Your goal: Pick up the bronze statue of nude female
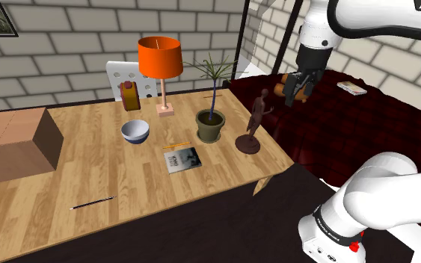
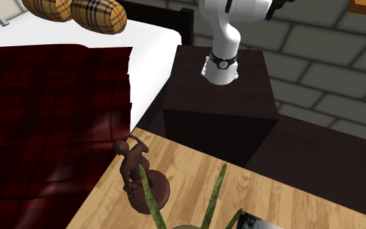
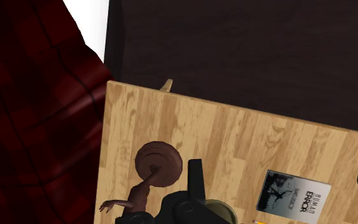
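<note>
The dark bronze statue of a nude female stands upright on its round base near the wooden table's edge beside the bed. It also appears from the far side and from above. My black gripper hangs in the air near that table edge, close to the statue. In the wrist view its fingers stand wide apart, the gripper open, with nothing between them.
A potted plant stands close beside the statue, with a magazine, a bowl, an orange lamp, a brown box and a pen further along. A dark red bed borders the table.
</note>
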